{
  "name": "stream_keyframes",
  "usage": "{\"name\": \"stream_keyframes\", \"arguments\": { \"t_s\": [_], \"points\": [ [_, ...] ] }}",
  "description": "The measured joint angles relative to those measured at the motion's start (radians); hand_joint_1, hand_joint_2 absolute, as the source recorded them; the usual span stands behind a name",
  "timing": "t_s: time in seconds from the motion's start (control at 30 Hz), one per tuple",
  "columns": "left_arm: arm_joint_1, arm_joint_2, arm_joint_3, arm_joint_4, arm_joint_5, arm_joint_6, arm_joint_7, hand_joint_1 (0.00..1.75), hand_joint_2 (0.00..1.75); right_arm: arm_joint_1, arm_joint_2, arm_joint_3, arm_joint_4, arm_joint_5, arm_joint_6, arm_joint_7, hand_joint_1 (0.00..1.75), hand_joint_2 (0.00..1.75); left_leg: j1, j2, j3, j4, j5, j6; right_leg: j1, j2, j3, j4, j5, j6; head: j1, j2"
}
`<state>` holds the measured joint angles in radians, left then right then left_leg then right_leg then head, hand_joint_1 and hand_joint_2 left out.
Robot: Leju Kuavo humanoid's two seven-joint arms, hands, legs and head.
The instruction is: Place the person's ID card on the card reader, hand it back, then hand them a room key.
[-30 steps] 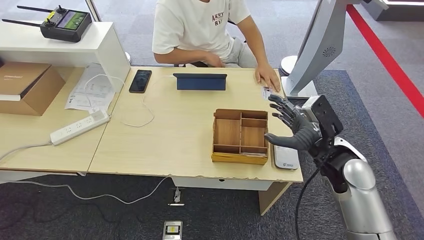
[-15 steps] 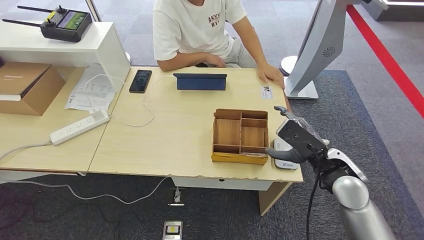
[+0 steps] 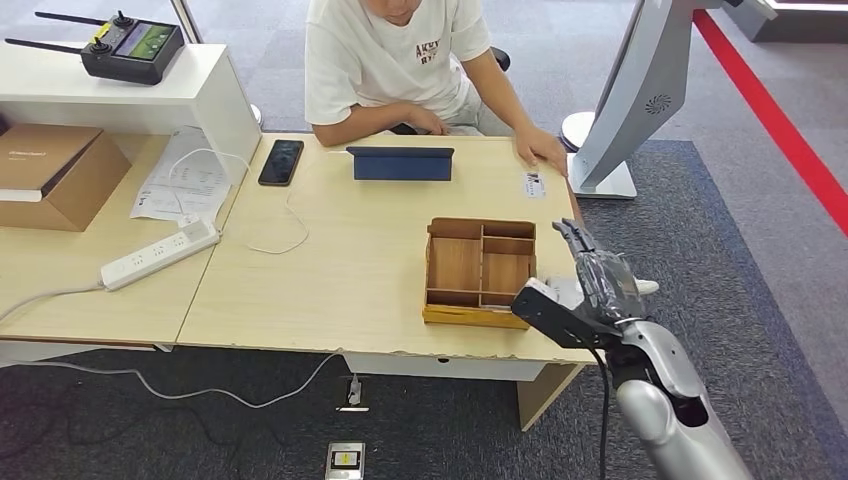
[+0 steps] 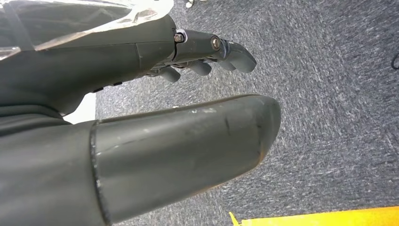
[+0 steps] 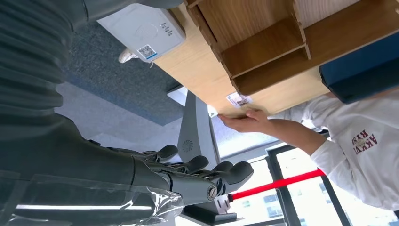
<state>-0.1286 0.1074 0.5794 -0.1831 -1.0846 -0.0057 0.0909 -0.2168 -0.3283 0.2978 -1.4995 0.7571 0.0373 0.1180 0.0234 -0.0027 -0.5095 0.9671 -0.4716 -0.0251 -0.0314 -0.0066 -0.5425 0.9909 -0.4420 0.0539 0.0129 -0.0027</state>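
The pale wood-grain bench (image 3: 350,270) carries a square, compartmented wooden tray (image 3: 480,272) near its 4 o'clock corner. The right robot hand (image 3: 590,295), dark and glossy, hovers released, fingers apart, over the white card reader (image 5: 143,30) beside the tray. At 1 o'clock, a person's hand (image 3: 540,150) touches the small ID card (image 3: 534,183). The left robot hand (image 4: 188,52) hangs over grey carpet, fingers loose, grasping nothing.

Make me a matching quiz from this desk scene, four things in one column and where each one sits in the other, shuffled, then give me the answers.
Things:
1. ID card
2. phone
3. wooden organizer
4. remote controller

Places:
A. on the white shelf at the far left
B. beside the robot's right hand, near the table's front edge
C. by the person's hand at the table's far edge
D. left of the blue tablet

Pairs: 1-C, 2-D, 3-B, 4-A
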Motion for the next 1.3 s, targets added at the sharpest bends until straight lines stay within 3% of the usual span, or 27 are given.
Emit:
{"name": "stream_keyframes", "arguments": {
  "t_s": [0.73, 0.93, 1.3],
  "points": [
    [0.0, 0.001, 0.015, 0.0, -0.017, -0.002, 0.0, 0.0, 0.0, -0.009, 0.01, 0.055, 0.066, -0.011, 0.112, 0.023, 0.0, 1.75, 0.0, 0.0, 0.0, 0.0, 0.0, 0.0, 0.0, 0.0, 0.0, 0.0, 0.0, 0.0, 0.0, 0.0],
    [0.0, 0.001, 0.015, 0.0, -0.018, -0.006, 0.003, 0.0, 0.0, -0.016, 0.008, 0.063, 0.086, 0.006, 0.103, 0.004, 0.0, 1.75, 0.0, 0.0, 0.0, 0.0, 0.0, 0.0, 0.0, 0.0, 0.0, 0.0, 0.0, 0.0, 0.0, 0.0],
    [-0.001, -0.001, 0.016, 0.0, -0.018, -0.001, 0.014, 0.0, 0.0, -0.049, 0.033, 0.083, 0.196, 0.081, 0.005, -0.075, 0.0, 1.75, 0.0, 0.0, 0.0, 0.0, 0.0, 0.0, 0.0, 0.0, 0.0, 0.0, 0.0, 0.0, 0.0, 0.0]
  ]
}}
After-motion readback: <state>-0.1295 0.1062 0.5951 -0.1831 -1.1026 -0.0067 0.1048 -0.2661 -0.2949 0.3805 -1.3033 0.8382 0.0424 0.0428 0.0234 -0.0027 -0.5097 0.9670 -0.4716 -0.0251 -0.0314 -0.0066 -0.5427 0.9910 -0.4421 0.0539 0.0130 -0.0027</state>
